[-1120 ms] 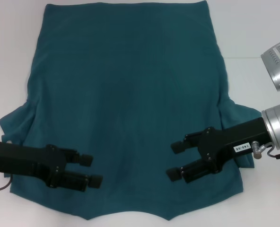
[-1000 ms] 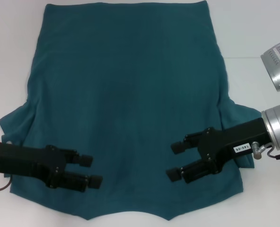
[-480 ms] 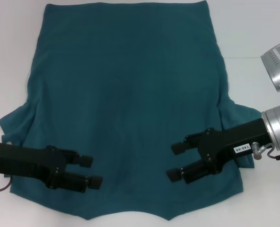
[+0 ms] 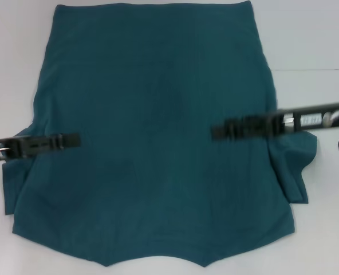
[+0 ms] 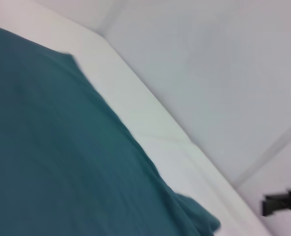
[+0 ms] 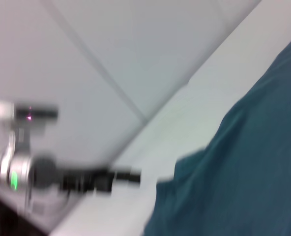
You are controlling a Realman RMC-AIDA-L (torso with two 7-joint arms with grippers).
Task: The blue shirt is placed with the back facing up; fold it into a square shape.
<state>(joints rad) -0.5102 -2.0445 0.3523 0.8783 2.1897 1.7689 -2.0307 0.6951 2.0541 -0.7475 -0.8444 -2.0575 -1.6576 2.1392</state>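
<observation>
Your blue shirt (image 4: 152,132) lies flat, back up, across the middle of the tabletop (image 4: 312,40). The left gripper (image 4: 72,140) and right gripper (image 4: 218,130) reach in edge-on over its side edges; you cannot tell how their jaws stand.

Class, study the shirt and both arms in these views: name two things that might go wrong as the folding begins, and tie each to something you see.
1. The blue shirt has bunched sleeves at both sides, the one under the right gripper rumpled. Folding over them may give a lumpy, uneven square.
2. The left gripper reaches less far over the cloth than the right. Unequal grasps might skew the fold line.
</observation>
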